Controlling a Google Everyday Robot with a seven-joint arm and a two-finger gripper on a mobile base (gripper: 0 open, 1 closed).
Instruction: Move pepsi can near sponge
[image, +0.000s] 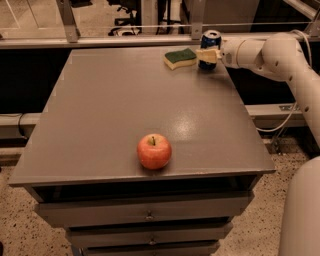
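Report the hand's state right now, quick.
Hand: opening to release the pepsi can, at the far right of the table, beside the sponge.

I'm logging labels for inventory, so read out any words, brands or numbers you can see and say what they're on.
On the pepsi can, being released by the gripper at the far edge of the table: pale markings, too blurred to read.
On the sponge, apple and drawers: no text seen.
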